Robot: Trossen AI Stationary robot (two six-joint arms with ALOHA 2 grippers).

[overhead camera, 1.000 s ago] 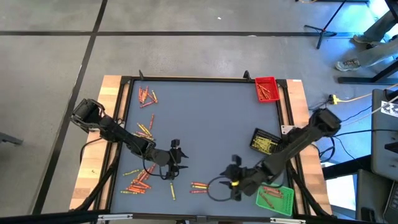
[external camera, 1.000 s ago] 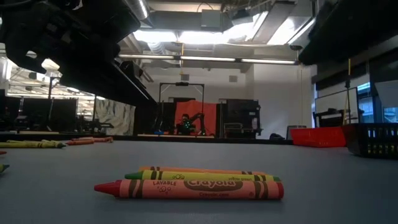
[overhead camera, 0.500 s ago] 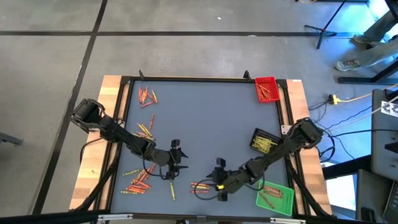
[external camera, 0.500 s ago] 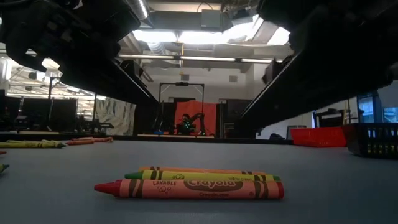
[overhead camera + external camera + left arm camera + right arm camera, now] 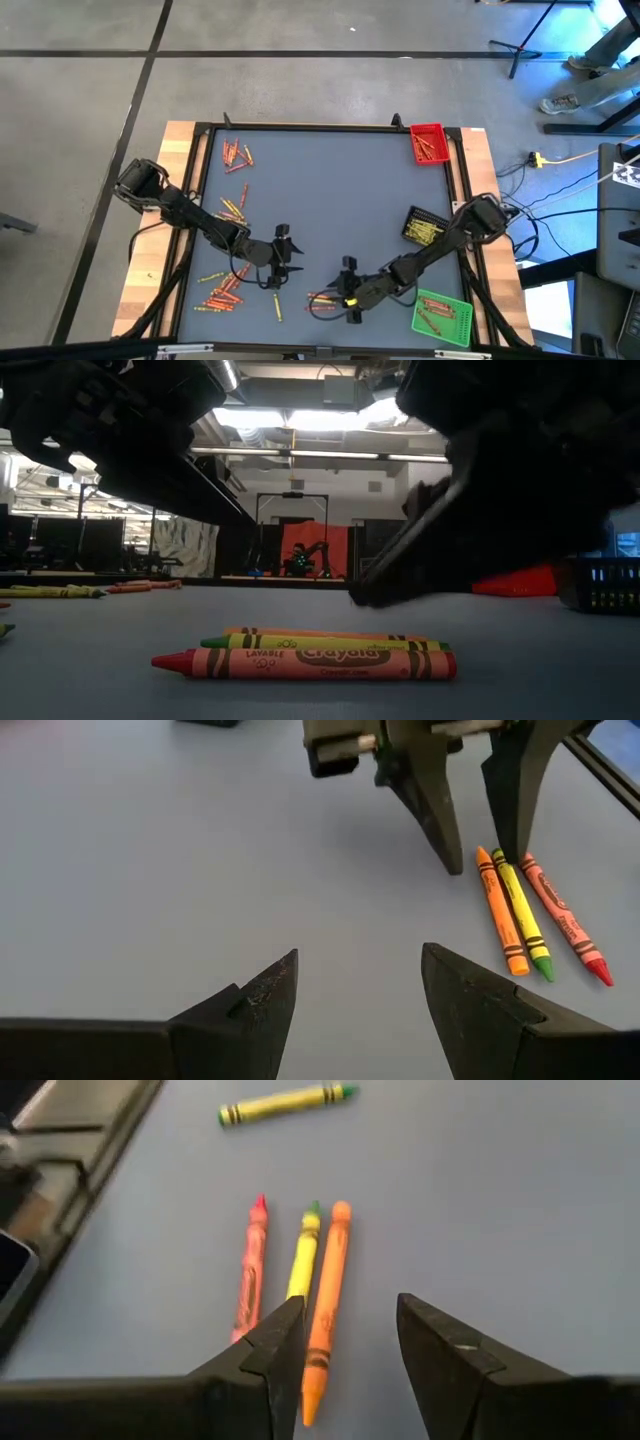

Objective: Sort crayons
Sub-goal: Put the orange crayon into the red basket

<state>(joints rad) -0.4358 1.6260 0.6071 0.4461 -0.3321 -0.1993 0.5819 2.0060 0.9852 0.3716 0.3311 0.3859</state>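
grey tabletop [image 5: 330, 190] is stretching out under both dark arms, with a red tray [image 5: 429, 143] at the far right corner, a black tray [image 5: 426, 227] by the right edge and a green tray [image 5: 441, 317] near the front. the right gripper [image 5: 346, 292] is hanging, fingers spread apart and holding nothing, right over three crayons lying side by side: a red crayon [image 5: 249, 1266], a yellow crayon [image 5: 301, 1253] and an orange crayon [image 5: 327, 1299]. the left gripper [image 5: 284, 254] is waiting nearby, also spread and empty. more loose crayons [image 5: 222, 288] are lying scattered along the left side.
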